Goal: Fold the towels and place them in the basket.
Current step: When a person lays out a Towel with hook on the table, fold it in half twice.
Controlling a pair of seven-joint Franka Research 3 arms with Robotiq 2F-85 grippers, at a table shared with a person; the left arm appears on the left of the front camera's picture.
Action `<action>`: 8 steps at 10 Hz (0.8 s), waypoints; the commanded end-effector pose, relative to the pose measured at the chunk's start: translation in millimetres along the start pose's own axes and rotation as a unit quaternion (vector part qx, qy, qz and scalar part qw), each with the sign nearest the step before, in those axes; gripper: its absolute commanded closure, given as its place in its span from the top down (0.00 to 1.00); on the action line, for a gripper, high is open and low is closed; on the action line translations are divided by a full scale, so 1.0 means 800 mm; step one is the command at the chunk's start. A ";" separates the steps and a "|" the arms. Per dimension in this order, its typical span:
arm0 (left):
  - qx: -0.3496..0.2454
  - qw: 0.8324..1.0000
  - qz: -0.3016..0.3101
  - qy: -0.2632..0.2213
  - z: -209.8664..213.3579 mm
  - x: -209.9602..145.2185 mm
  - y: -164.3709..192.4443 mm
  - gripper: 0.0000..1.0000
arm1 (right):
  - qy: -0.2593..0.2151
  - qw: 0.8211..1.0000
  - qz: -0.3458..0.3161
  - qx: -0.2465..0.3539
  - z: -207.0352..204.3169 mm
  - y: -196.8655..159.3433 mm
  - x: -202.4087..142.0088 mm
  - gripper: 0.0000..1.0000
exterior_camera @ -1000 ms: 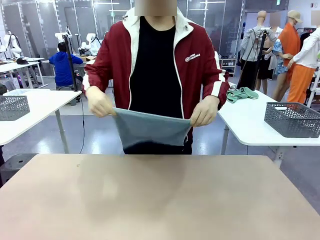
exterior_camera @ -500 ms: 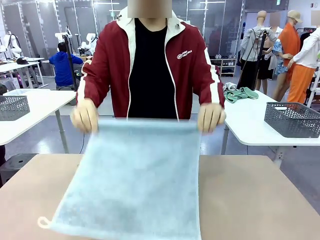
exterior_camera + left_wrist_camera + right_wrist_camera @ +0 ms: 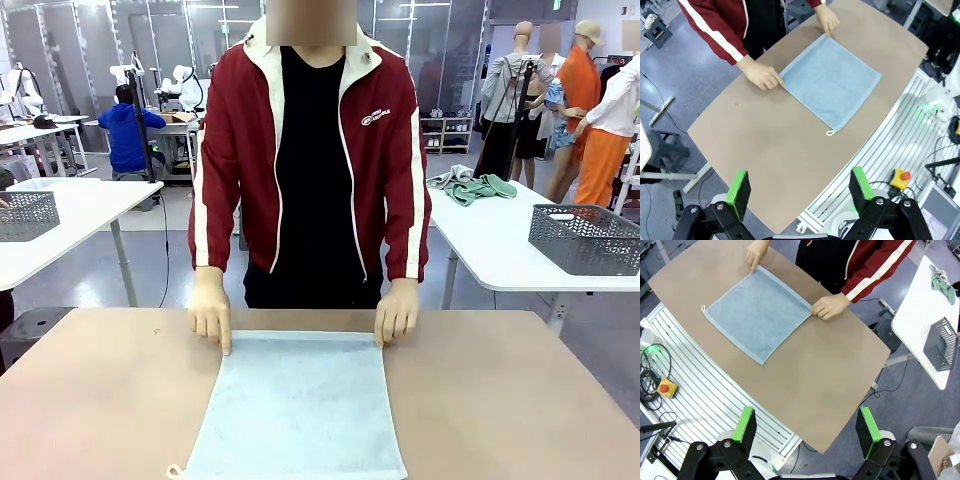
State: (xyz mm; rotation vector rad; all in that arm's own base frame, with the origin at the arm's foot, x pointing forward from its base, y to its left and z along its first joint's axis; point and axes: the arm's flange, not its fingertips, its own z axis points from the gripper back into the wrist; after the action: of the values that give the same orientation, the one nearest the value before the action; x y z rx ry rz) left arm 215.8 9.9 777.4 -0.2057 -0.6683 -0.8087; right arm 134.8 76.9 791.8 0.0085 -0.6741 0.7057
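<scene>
One pale blue rectangular terry-cloth towel (image 3: 300,405) lies spread flat and unfolded at the middle of the tan counter (image 3: 500,400), with one of the person's hands (image 3: 211,312) and the other hand (image 3: 397,312) pressing its two far corners. The left gripper (image 3: 800,184) and the right gripper (image 3: 806,421) hang well above the counter, each with fingers spread wide and holding nothing. Assessment: the task is at its start, with no fold made and nothing stowed.

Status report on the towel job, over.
Left gripper open, high above the table. Right gripper open, high too. Pale blue towel flat, unfolded. Person's hand on one far corner, other hand on the other, both in the way.
</scene>
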 end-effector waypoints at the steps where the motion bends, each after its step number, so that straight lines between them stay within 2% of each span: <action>1: -0.002 1.000 -0.002 -0.001 0.000 0.001 -0.001 1.00 | -0.002 1.000 0.001 -0.002 0.002 0.001 -0.002 1.00; 8: -0.002 1.000 -0.002 -0.001 0.000 0.001 -0.001 1.00 | -0.002 1.000 0.001 -0.002 0.002 0.001 -0.002 1.00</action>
State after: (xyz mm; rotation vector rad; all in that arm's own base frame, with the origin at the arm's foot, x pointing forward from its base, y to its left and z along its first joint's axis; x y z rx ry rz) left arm 215.8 9.9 777.4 -0.2057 -0.6683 -0.8087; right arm 134.8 76.9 791.8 0.0085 -0.6741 0.7057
